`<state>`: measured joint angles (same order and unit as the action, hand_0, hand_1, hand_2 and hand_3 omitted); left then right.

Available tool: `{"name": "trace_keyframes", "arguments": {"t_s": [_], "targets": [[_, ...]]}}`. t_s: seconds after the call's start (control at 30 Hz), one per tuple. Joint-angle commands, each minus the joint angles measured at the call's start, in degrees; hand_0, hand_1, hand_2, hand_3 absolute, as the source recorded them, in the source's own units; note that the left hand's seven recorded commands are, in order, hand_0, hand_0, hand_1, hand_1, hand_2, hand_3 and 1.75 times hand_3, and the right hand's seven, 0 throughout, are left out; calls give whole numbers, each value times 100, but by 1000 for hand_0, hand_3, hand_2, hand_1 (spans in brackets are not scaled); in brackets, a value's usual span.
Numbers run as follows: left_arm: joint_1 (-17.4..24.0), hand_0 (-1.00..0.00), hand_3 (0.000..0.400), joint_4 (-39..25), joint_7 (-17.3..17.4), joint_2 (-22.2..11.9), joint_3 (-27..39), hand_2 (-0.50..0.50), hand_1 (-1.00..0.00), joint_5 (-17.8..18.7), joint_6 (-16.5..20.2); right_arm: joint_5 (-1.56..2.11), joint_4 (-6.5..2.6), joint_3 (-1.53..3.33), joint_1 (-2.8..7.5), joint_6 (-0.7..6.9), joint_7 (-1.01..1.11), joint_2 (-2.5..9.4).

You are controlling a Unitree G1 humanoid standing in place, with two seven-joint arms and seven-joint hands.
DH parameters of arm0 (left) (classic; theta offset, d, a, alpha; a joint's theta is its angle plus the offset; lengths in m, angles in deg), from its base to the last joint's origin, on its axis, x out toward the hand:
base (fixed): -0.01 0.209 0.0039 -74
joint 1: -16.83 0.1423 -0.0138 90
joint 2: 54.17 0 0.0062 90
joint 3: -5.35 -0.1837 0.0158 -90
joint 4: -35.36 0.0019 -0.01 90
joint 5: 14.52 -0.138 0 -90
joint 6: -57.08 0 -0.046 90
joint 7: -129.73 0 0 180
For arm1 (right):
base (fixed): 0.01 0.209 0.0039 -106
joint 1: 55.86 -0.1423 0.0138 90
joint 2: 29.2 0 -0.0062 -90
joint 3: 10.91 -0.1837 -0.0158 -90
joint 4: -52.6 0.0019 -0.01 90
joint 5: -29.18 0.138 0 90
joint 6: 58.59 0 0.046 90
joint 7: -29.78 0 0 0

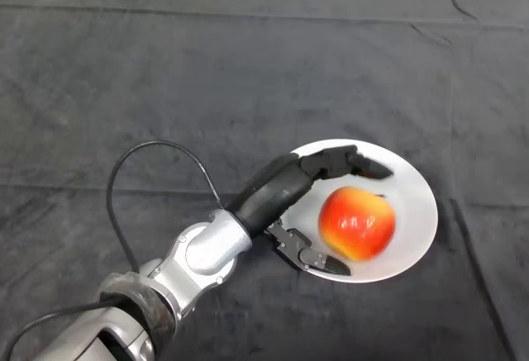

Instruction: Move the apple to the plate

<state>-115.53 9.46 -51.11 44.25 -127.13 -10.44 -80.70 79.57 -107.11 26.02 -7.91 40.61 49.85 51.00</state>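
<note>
Left arm (207, 249) entering from lower left, silver-grey forearm angled up and right, black hand (277, 192) extended, fingers (351, 163) nearly straight and spread from the thumb (318, 258), gripping nothing

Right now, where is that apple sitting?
In the head view, the apple sits on the white plate, right of centre on the dark cloth. The left hand is open around it, fingers above and thumb below.
</note>
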Motion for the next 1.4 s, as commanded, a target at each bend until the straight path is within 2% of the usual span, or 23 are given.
{"name": "trace_keyframes", "arguments": {"t_s": [0.03, 0.23, 0.67, 1.03, 1.4], "targets": [[-349, 0, 0, 22, -63, -114, -233, 0, 0, 57, 72, 47, -20, -52, 2, -32, 10, -142], [-305, 0, 0, 74, -6, -271, -154, 0, 0, 143, -23, 46, -23, -52, 2, -32, 11, -143], [-41, 0, 0, 332, 117, -873, 444, 0, 0, 250, -427, 46, -27, -54, 0, -33, 13, -145], [93, 0, 0, 527, 31, -1173, 947, 0, 0, 204, -547, 46, -30, -54, -1, -34, 15, -146], [316, 0, 0, 613, 168, -1643, 1529, 0, 0, 311, -705, 46, -32, -55, -2, -34, 16, -147]]}}
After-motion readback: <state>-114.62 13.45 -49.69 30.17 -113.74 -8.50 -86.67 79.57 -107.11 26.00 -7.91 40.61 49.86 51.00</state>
